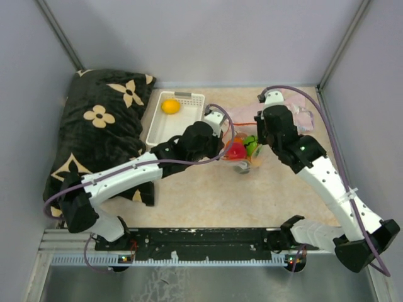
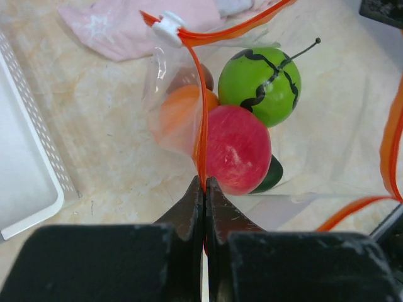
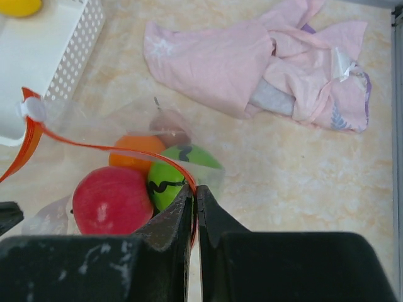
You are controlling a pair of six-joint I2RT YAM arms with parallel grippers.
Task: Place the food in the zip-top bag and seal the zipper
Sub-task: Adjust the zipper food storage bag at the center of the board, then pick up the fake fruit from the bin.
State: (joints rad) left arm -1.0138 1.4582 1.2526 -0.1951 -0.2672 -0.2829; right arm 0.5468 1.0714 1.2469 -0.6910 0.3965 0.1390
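Nearest the arm bases, at the middle of the desk (image 1: 252, 195), the bag (image 2: 165, 75) sat between both arms. The left tool (image 2: 204, 187) was pinched fully shut on the zipper (image 2: 200, 100). The right tool (image 3: 194, 194) was closed just as tight on the same strip at the other side of the mouth, which gaped open between them. Inside lay a red fruit (image 2: 238, 149), a striped green melon (image 2: 259, 85) and an orange piece (image 2: 179, 113), with brown and dark green bits partly hidden. The white slider (image 2: 169, 28) sat at one end of the strip. Farther back, a yellow fruit (image 1: 170, 106) lay in the white basket (image 1: 189, 97), well apart from the bag, and a pink cloth (image 3: 239, 56) lay beyond.

Loading looked unfinished. One tool should hold the strip firmly, mouth up, while the other fetches the yellow fruit. Only then should the strip be drawn taut and straight, so the slider can run its whole length without snagging.
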